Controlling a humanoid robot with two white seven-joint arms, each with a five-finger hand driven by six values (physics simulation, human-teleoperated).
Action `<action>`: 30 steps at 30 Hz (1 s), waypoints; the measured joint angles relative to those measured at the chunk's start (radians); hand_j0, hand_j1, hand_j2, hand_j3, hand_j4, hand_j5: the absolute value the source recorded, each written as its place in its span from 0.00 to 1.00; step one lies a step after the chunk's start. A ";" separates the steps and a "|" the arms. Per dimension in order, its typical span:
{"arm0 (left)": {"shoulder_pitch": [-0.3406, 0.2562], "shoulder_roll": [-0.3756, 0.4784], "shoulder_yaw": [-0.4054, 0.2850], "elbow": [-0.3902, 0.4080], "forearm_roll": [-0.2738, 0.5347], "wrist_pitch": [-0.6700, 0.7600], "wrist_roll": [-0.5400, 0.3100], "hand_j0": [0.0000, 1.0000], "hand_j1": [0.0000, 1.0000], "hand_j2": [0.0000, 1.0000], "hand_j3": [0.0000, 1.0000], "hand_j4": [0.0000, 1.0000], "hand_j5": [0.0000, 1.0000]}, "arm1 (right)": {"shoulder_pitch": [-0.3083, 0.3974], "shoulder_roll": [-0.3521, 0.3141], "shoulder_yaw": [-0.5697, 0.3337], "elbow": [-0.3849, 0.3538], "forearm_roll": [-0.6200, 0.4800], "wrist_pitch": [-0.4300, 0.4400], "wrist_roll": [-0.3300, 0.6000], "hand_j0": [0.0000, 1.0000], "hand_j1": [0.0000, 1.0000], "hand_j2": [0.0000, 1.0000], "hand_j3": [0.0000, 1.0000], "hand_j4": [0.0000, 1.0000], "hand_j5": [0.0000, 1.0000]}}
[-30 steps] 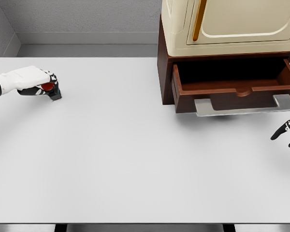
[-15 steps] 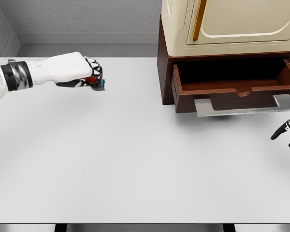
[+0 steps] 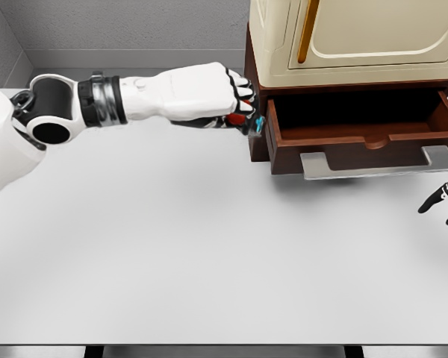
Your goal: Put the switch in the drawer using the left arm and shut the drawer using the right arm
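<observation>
My left hand (image 3: pixel 235 108) reaches across from the left and is shut on the switch (image 3: pixel 248 121), a small dark block with a red button and a teal tip. The hand hovers above the table, just left of the open drawer (image 3: pixel 362 142) of the brown cabinet. The drawer is pulled out, its dark inside looks empty, and a grey bar handle (image 3: pixel 377 165) runs along its front. At the right edge only some black-and-white fingers (image 3: pixel 442 198) of my right hand show, spread and holding nothing, below the handle's right end.
A cream upper cabinet (image 3: pixel 355 37) with an orange handle (image 3: pixel 306 31) sits above the drawer. The brown cabinet's left side wall (image 3: pixel 252 112) stands directly beside my left hand. The white table (image 3: pixel 194 246) stretches toward me; a grey wall lies behind.
My left arm has carried the switch up off the table at the far left and rightward across it, to the cabinet's left side. The right hand has not moved.
</observation>
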 measured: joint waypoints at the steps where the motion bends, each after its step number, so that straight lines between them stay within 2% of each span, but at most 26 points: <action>1: -0.014 -0.005 0.000 -0.001 0.022 0.000 0.000 0.37 0.37 0.37 0.37 0.37 0.37 | 0.000 0.000 0.000 0.000 0.000 0.000 0.000 0.62 0.62 0.62 0.62 0.62 0.62; 4: -0.037 -0.043 0.000 0.004 0.058 0.000 0.000 0.37 0.37 0.37 0.37 0.37 0.37 | 0.000 0.000 0.000 0.000 0.000 0.000 0.000 0.62 0.62 0.62 0.62 0.62 0.62; 7: -0.087 -0.125 -0.024 0.031 0.068 0.000 -0.016 0.37 0.37 0.37 0.37 0.37 0.37 | 0.001 0.000 0.000 0.000 0.000 0.000 0.000 0.62 0.62 0.62 0.62 0.62 0.62; 9: -0.121 -0.220 -0.049 0.132 0.074 0.001 -0.044 0.37 0.37 0.37 0.37 0.37 0.37 | 0.003 0.000 0.000 0.000 0.000 0.000 0.000 0.61 0.61 0.61 0.61 0.61 0.61; 13: -0.144 -0.390 -0.076 0.362 0.067 0.001 -0.111 0.37 0.37 0.37 0.37 0.37 0.37 | 0.000 -0.001 0.002 0.000 0.000 0.000 0.000 0.62 0.62 0.62 0.62 0.62 0.62; 16: -0.164 -0.455 -0.080 0.445 0.064 0.001 -0.129 0.37 0.37 0.37 0.37 0.37 0.37 | -0.002 -0.001 0.009 0.000 0.000 0.000 0.000 0.62 0.62 0.62 0.62 0.62 0.62; 21: -0.166 -0.489 -0.079 0.489 0.068 0.001 -0.139 0.39 0.39 0.39 0.39 0.39 0.39 | -0.002 -0.001 0.013 0.000 0.000 0.000 0.000 0.62 0.62 0.62 0.62 0.62 0.62; 27: -0.187 -0.493 -0.076 0.493 0.094 0.000 -0.141 0.44 0.44 0.44 0.44 0.44 0.44 | -0.002 -0.002 0.014 0.000 0.000 0.000 0.000 0.62 0.62 0.62 0.62 0.62 0.62; 28: -0.189 -0.492 -0.074 0.493 0.104 0.000 -0.141 0.56 0.56 0.56 0.56 0.56 0.56 | -0.002 -0.002 0.014 0.000 0.000 0.000 0.000 0.62 0.62 0.62 0.62 0.62 0.62; 29: -0.189 -0.492 -0.073 0.495 0.116 0.000 -0.140 0.77 0.77 0.77 0.77 0.77 0.77 | -0.002 -0.002 0.014 0.000 0.000 0.000 0.000 0.62 0.62 0.62 0.62 0.62 0.62; 30: -0.189 -0.490 -0.072 0.498 0.133 0.000 -0.140 0.90 0.90 0.90 0.90 0.90 0.90 | -0.002 -0.002 0.014 0.000 0.000 0.000 0.000 0.62 0.62 0.62 0.62 0.62 0.62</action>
